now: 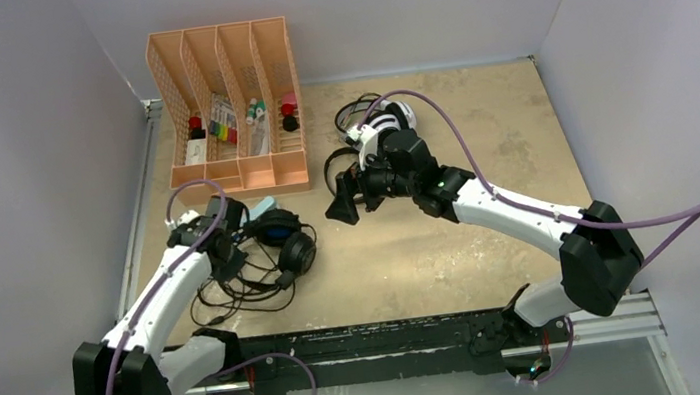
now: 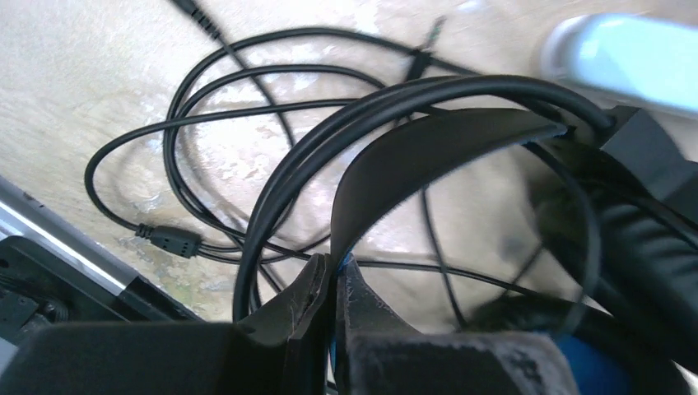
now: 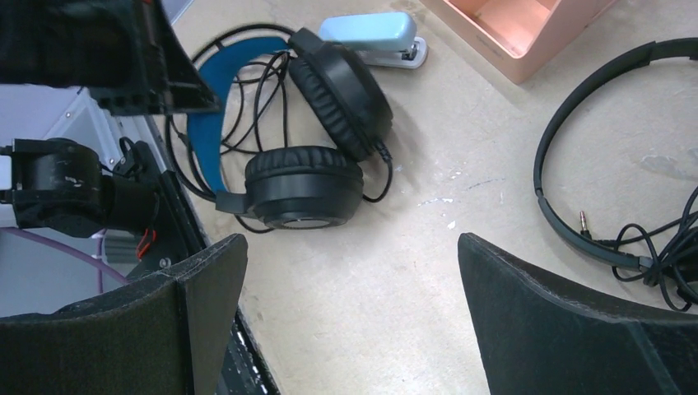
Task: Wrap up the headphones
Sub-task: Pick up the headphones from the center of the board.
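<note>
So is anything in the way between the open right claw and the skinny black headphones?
No, nothing visible. The right gripper hangs open over bare table, and the slim black headset lies just to one side of it, with nothing between them. The stapler sits off by the blue-banded headset.

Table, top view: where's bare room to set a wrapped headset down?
Free: table centre-front, between blue-banded black headset and right arm; also far-right corner. Crowded: by peach slotted organizer and white-and-black headset.
</note>
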### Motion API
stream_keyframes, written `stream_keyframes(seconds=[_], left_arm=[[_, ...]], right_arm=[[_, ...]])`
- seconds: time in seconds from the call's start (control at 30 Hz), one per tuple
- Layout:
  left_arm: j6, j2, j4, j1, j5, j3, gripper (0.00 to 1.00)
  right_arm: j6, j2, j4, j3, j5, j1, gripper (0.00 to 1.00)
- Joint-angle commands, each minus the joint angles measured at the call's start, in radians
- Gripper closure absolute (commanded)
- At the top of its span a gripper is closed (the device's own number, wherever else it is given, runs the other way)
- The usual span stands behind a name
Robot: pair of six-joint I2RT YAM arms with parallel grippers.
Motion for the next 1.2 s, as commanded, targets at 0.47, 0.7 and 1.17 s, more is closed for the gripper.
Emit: stream_keyframes(seconds=[0.47,0.7,1.17], left_arm=[[0.541,0.002,-0.097,-0.091,0.268,0.620,1.00],[0.643,-0.002,-0.122,-0.091,0.327,0.716,1.00],[0.693,-0.008,-0.115,-0.091,0.413,0.753,1.00]], right_arm=[[-0.079,0.085,0.050,0.252,-0.224,-0.009,0.01],[-0.073,0.241,0.049,0.433,-0.085,-0.006,0.01],[-0.057,0.438,0.165,0.526,0.048,0.102,0.09]])
